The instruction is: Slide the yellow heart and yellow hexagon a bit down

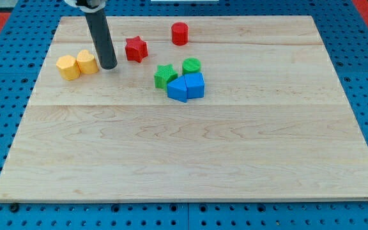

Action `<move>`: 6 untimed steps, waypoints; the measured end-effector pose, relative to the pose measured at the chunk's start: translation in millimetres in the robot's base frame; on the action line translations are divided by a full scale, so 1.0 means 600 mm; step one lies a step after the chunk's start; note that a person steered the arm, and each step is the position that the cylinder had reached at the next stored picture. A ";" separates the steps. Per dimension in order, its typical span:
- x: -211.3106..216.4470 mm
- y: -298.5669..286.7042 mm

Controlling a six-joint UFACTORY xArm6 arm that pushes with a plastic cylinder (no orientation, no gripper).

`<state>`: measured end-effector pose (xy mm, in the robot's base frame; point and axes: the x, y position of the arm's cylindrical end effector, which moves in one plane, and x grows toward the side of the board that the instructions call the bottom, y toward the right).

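Observation:
Two yellow blocks sit side by side near the board's upper left: the yellow hexagon [68,67] on the left and the yellow heart [87,62] touching it on the right. My tip [108,66] rests on the board just right of the yellow heart, close to it, with the dark rod rising to the view's top. The tip stands between the yellow heart and the red star [135,49].
A red cylinder [180,33] lies near the view's top. A cluster above centre holds a green star [165,76], a green cylinder [191,65] and two blue blocks [186,87]. The wooden board [190,160] lies on a blue pegboard.

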<state>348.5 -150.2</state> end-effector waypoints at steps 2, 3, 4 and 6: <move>-0.012 0.010; -0.041 0.020; -0.060 -0.002; -0.047 -0.094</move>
